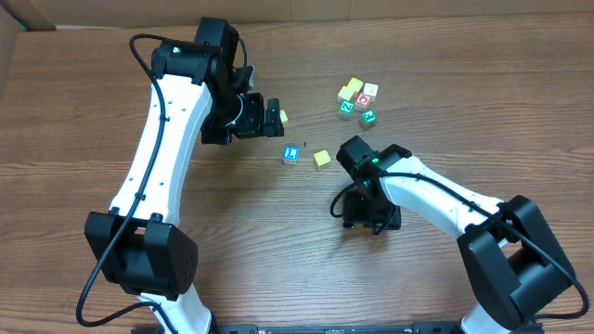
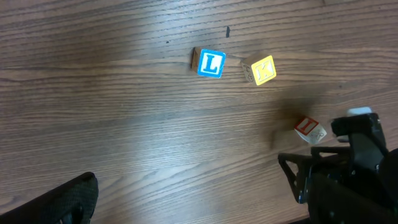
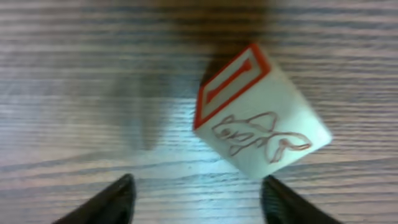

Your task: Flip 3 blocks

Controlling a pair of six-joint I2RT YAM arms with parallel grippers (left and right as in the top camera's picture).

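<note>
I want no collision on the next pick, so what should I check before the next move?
1. Right gripper open and off the cream block: ok.
2. Cream block lying flat: cannot tell; it looks skewed in the right wrist view.
3. Left gripper open, with nothing between its fingers in the left wrist view: ok.
4. Blue block and yellow block not touching: ok, though they are close together.
5. Blue block and yellow block clear of both grippers: ok.

Even bright light; block [image 3: 261, 124] slightly blurred, glare beneath.
</note>
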